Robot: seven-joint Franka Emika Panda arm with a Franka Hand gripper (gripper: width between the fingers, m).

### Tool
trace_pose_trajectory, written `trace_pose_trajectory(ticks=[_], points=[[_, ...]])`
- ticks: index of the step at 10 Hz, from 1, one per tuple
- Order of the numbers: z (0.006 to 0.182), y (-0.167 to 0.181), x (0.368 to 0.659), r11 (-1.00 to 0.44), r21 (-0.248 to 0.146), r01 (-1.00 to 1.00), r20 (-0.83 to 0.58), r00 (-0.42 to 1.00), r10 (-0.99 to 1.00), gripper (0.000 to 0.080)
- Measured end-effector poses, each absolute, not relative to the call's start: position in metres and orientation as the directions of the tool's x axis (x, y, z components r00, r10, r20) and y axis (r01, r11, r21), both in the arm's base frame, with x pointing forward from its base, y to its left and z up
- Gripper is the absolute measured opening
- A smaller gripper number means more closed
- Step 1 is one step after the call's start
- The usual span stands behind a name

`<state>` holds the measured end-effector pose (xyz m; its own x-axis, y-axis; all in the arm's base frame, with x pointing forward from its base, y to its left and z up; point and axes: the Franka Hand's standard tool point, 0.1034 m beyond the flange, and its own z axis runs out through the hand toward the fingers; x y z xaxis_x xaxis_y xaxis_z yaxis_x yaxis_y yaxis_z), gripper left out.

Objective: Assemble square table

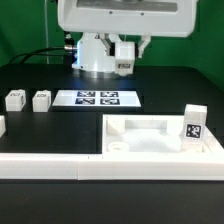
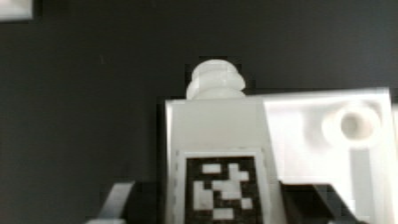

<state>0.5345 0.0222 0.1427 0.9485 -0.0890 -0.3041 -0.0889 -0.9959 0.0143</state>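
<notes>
The white square tabletop (image 1: pixel 150 140) lies at the front on the exterior view's right, with one tagged leg block (image 1: pixel 193 125) standing upright in its right part. Two loose leg blocks (image 1: pixel 15 100) (image 1: pixel 41 100) sit on the left. My gripper (image 1: pixel 125 58) hangs high at the back by the robot base, shut on another leg (image 2: pixel 221 140). In the wrist view my gripper (image 2: pixel 222 205) holds this leg between its fingers (image 2: pixel 121 200), tag facing the camera and rounded screw tip (image 2: pixel 217 78) pointing away. A tabletop corner (image 2: pixel 317 115) with a round socket (image 2: pixel 358 122) lies beyond it.
The marker board (image 1: pixel 97 98) lies flat in the middle of the black table. A long white border rail (image 1: pixel 50 168) runs along the front edge. A small white piece (image 1: pixel 2 127) shows at the left edge. The robot base (image 1: pixel 98 52) stands at the back.
</notes>
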Motion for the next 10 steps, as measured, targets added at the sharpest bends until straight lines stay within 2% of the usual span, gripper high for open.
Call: trace_pose_trajectory(ticks=[1,4,5,6,7,8,9,10], points=[[0.14,0.025,0.529,-0.996,0.007,-0.085,-0.247,0.965,-0.084,0.029],[0.139,0.026,0.541,-0.997,-0.008,-0.082,-0.016,0.997,-0.081,0.029],[0.139,0.025,0.551,-0.997,-0.018,-0.074,0.088,0.993,-0.075,0.029],[0.142,0.018,0.573,-0.996,-0.051,-0.074,0.224,0.971,-0.084,0.029],[0.146,0.007,0.591,-0.993,-0.066,-0.096,0.346,0.932,-0.113,0.029],[0.149,0.008,0.6,-0.988,-0.082,-0.134,0.389,0.908,-0.155,0.029],[0.154,0.008,0.613,-0.986,-0.066,-0.155,0.497,0.851,-0.167,0.029],[0.15,0.005,0.61,-0.989,-0.033,-0.145,0.549,0.824,-0.14,0.029]])
